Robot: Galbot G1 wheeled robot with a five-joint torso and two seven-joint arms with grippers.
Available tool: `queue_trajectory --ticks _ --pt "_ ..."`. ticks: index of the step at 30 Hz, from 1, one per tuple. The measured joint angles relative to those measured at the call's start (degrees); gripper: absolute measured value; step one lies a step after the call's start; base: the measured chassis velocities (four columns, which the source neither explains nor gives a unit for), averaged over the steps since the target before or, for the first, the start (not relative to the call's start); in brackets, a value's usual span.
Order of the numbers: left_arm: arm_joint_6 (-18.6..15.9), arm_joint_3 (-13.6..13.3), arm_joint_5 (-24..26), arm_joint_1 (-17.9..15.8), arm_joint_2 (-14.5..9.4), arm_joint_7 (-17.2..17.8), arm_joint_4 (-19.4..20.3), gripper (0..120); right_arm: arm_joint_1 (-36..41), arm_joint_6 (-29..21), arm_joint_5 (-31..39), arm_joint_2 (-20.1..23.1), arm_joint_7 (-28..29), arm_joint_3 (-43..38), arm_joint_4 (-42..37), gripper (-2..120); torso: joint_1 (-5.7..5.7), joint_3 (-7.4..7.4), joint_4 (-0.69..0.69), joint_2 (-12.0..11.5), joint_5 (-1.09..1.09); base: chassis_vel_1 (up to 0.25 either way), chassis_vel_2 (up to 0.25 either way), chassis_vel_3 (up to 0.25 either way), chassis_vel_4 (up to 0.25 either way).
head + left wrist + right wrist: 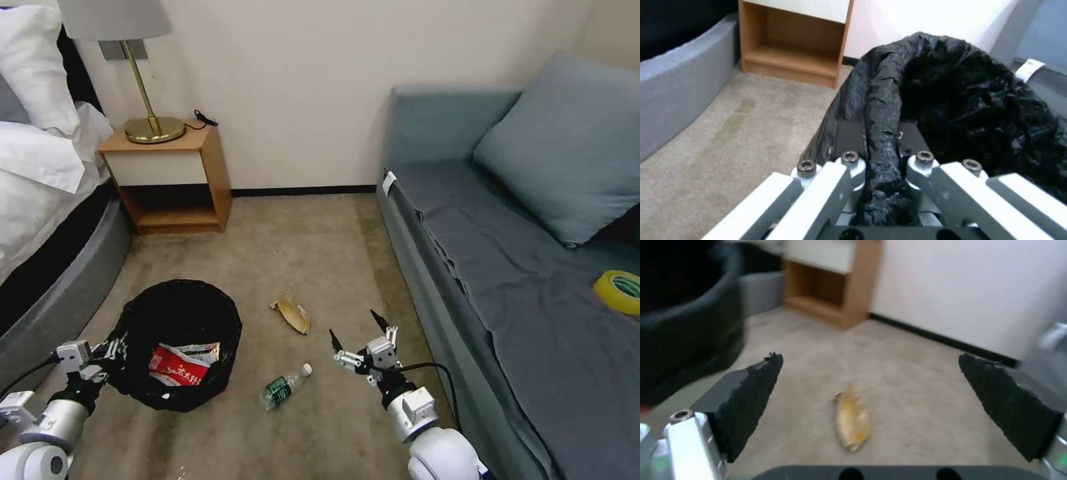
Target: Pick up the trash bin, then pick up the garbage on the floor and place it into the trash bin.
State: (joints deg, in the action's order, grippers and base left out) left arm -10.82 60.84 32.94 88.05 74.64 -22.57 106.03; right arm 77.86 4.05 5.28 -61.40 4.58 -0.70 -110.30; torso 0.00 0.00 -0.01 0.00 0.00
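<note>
— Two pieces of garbage are lying on the carpet, yes? Where exactly?

— Yes. The tan curled scrap (293, 313) is lying between the trash bin (175, 343) and the grey sofa (507, 267). The small clear bottle (284, 387) with a green label is lying nearer to the robot, just beside the bin.

— And the bin itself?

— It is held up off the floor on the robot's left side, tilted a little toward the camera. The red-and-white carton (181, 365) is already lying inside it, on the black liner.

— What is the left pincer (110, 357) doing?

— It is clenching the near rim of the bin. In the left wrist view its fingers (849, 141) are pressing the folded liner from both sides.

— The right pincer (359, 335)?

— It is hanging released above the carpet, to the right of the bottle, jaws spread wide with nothing between them. In the right wrist view the scrap (852, 418) is showing on the floor ahead, between the two black pads (751, 403).

— Something else around?

— A wooden nightstand (173, 177) is standing at the wall, and a yellow tape roll (620, 290) is resting on the sofa.
</note>
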Motion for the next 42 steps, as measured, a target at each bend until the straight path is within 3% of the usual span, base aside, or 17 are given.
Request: queue_trajectory --ticks 2,5,8,15,17,19,21,22,24,25,28,32,34,35,42 --pt "0.0 0.1 -0.1 0.0 0.0 0.0 -0.1 6 -0.4 0.0 0.0 0.4 -0.3 0.5 0.3 100 0.0 0.0 0.0 0.0 0.0 0.0 0.0 0.0 0.0" --pt "0.1 1.0 -1.0 0.4 -0.1 -0.2 -0.9 6 -10.5 -0.4 2.0 5.2 -5.0 10.3 5.4 100 0.0 0.0 0.01 0.0 0.01 0.002 -0.019 -0.01 0.01" --pt "0.4 1.6 -1.0 0.9 -0.3 -0.4 -1.1 6 -15.9 -0.8 3.2 6.5 -7.3 15.0 8.0 100 0.0 0.0 0.02 0.0 -0.01 0.0 0.0 0.0 0.0" --pt "1.0 3.5 -1.4 1.5 -0.6 -1.0 -2.4 6 -27.7 -1.3 6.3 6.1 -12.2 25.1 16.3 100 0.01 0.01 0.01 0.0 0.0 0.0 0.0 0.0 0.0" --pt "1.3 4.1 -1.6 1.7 -0.6 -1.1 -3.1 6 -35.9 -1.5 7.9 4.6 -16.7 31.1 22.2 100 0.0 0.0 0.01 0.0 -0.02 0.0 0.0 0.0 0.0" --pt "1.4 4.2 -1.6 1.7 -0.5 -1.1 -3.1 6 -37.6 -1.5 8.2 4.2 -17.8 32.3 23.4 100 0.0 0.0 0.02 0.0 0.0 0.0 0.0 0.0 0.0" --pt "1.5 4.5 -1.5 1.8 -0.5 -1.2 -3.3 6 -42.1 -1.7 8.6 2.4 -22.2 35.7 27.2 100 0.0 0.0 0.01 0.0 -0.03 0.0 0.0 0.0 0.0" --pt "1.5 4.6 -1.4 1.8 -0.4 -1.2 -3.3 6 -45.4 -2.3 8.7 0.3 -27.6 38.0 30.0 100 0.0 0.0 0.01 0.0 -0.01 0.0 0.0 0.0 0.0" --pt "1.5 4.7 -1.4 1.8 -0.4 -1.3 -3.3 6 -46.5 -2.5 8.7 -0.5 -29.9 38.8 31.0 100 0.0 0.0 0.02 0.0 0.0 0.0 0.0 0.0 0.0" --pt "1.5 4.8 -1.3 1.7 -0.3 -1.3 -3.3 6 -48.9 -3.0 8.7 -2.5 -35.9 40.3 33.6 100 0.0 0.0 0.02 0.0 -0.01 0.0 0.0 0.0 0.0" --pt "1.5 5.2 -1.2 1.6 -0.2 -1.2 -3.2 6 -53.7 -4.1 8.3 -7.4 -46.0 43.5 39.6 100 0.01 0.0 0.02 0.0 -0.01 0.0 0.0 0.0 0.0" --pt "1.5 5.5 -1.0 1.4 0.1 -1.2 -3.3 6 -57.0 -4.9 7.0 -11.5 -51.5 45.2 46.0 100 0.01 0.0 0.02 0.0 -0.02 0.0 0.0 0.0 0.0" --pt "1.5 5.5 -1.0 1.4 0.1 -1.2 -3.3 6 -57.0 -4.9 7.0 -11.5 -51.5 45.2 46.0 100 0.01 0.0 0.02 0.0 -0.02 0.0 0.0 0.0 0.0" --pt "1.5 5.6 -0.9 1.4 0.3 -1.2 -3.3 6 -58.0 -4.7 5.3 -13.8 -53.2 45.6 51.0 100 0.01 0.0 0.03 0.0 -0.02 0.0 0.0 0.0 0.0" --pt "1.6 5.9 -0.6 1.4 0.5 -1.2 -3.4 6 -58.5 -1.0 0.0 -19.3 -54.8 44.7 64.9 100 0.0 0.0 0.01 0.0 -0.01 0.0 0.0 0.0 0.0"
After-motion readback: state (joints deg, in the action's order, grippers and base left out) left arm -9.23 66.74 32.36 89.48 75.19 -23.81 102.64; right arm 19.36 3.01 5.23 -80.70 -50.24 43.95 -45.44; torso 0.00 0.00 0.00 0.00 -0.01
